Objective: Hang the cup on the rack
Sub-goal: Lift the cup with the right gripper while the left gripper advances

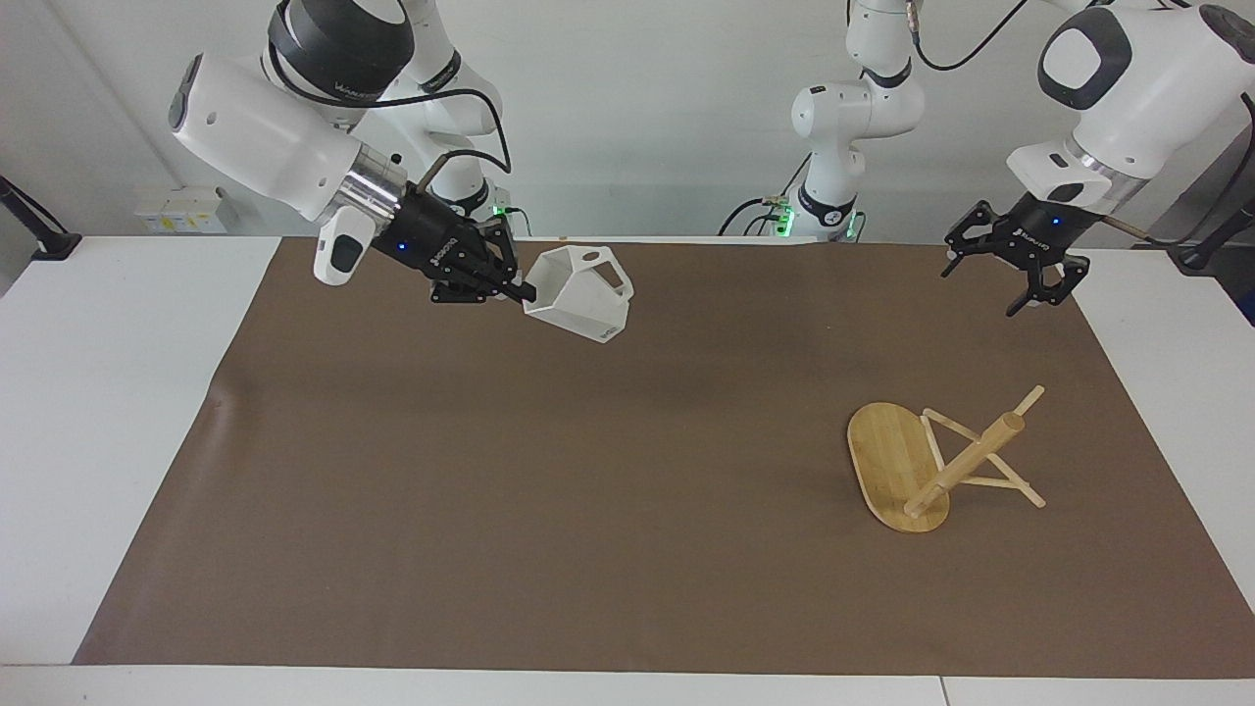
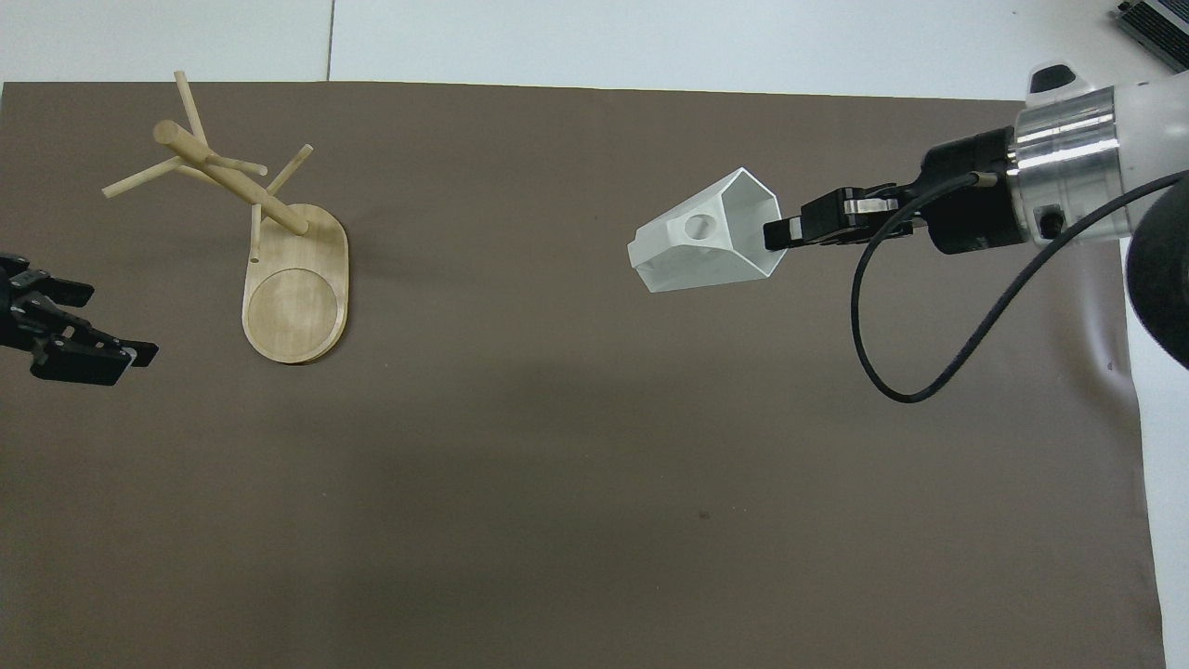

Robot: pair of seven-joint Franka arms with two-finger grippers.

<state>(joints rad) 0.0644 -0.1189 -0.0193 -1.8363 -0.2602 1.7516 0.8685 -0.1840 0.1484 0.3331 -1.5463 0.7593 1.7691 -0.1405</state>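
Above brown mat [image 1: 549,471]: empty cup [image 1: 578,292], hand-held [image 1: 524,290].

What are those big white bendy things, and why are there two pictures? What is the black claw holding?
The big white things are two robot arms, each ending in a black claw called a gripper. One picture is taken from across the table, facing the robots; the other looks down from high above them.

A brown mat covers the table. On it, toward the left arm's end, stands a wooden rack with thin pegs for hanging cups.

The right gripper is shut on the rim of a white cup and holds it tilted in the air over the mat. The left gripper is open, holds nothing and waits up in the air near the rack's end of the table. The cup is not on a peg yet.
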